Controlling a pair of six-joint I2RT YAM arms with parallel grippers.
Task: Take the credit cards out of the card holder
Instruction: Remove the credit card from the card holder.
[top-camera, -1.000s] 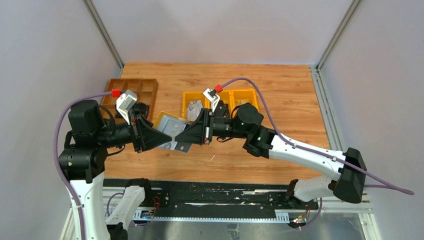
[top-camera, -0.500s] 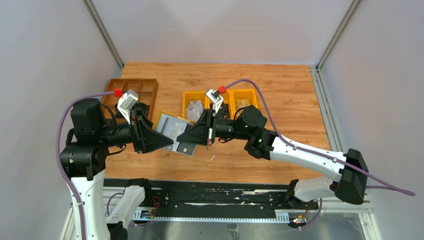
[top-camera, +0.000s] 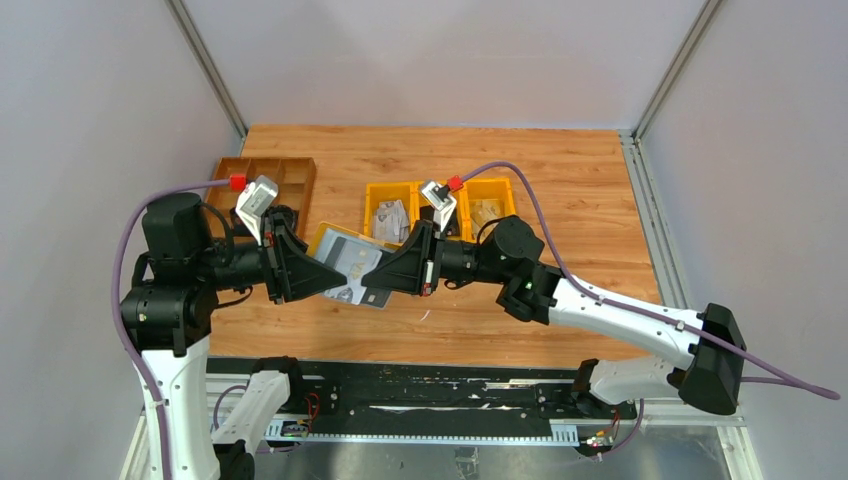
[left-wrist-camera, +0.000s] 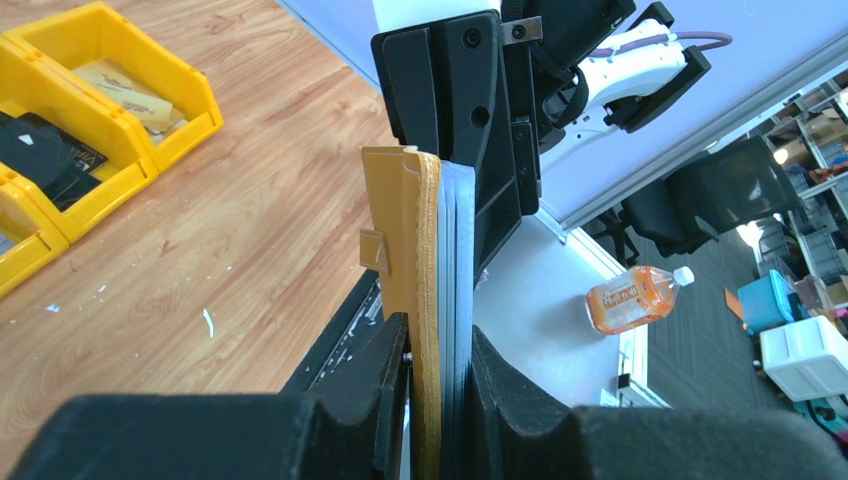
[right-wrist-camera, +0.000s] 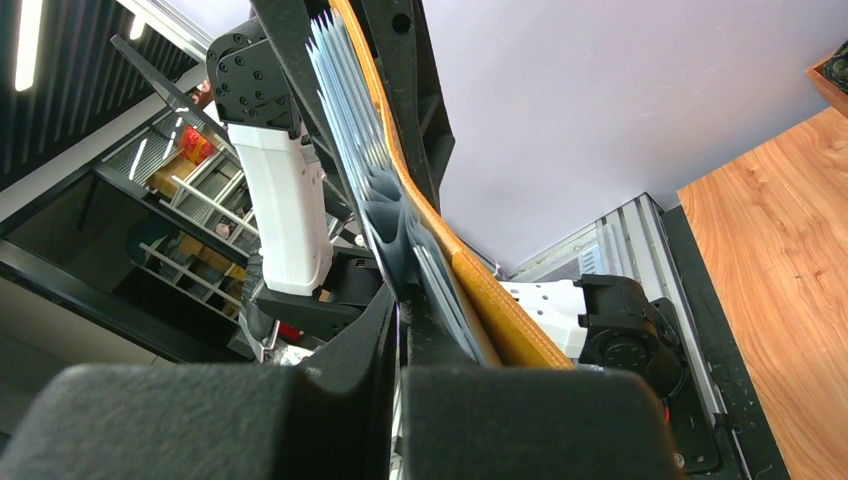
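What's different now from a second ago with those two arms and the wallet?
The right claw pinched shut on the grey inner layers of the card holder and shifted slightly right. The left claw keeps its grip on the holder's other edge, still in mid-air; nothing visibly pulled out.

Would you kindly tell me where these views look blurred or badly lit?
Top external: evenly lit, sharp, card holder clear. Left wrist: left gripper soft in the foreground, table sharper. Right wrist: right gripper dark and blurred against the pale wall.
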